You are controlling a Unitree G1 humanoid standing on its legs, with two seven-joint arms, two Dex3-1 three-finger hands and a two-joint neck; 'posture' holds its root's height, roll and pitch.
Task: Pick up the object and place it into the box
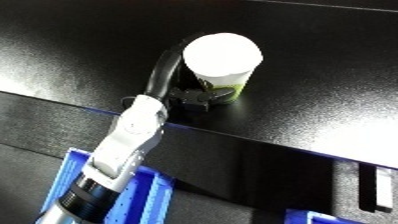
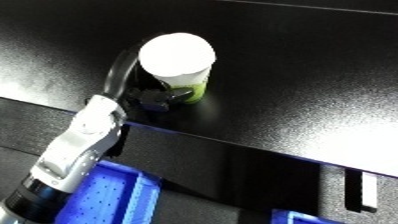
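Observation:
A cup with a white lid and a green lower part stands upright on the black table. My left forearm comes up from the lower left. Its black left hand is against the near left side of the cup, low down. A dark finger lies across the green part, so the hand is curled round the cup's base. Whether the cup is lifted off the table cannot be told. A blue bin lies below the table's near edge, under my forearm. My right hand shows in neither view.
The table's near edge runs diagonally between the cup and the blue bin. Another blue piece shows at the bottom right, with a white part above it.

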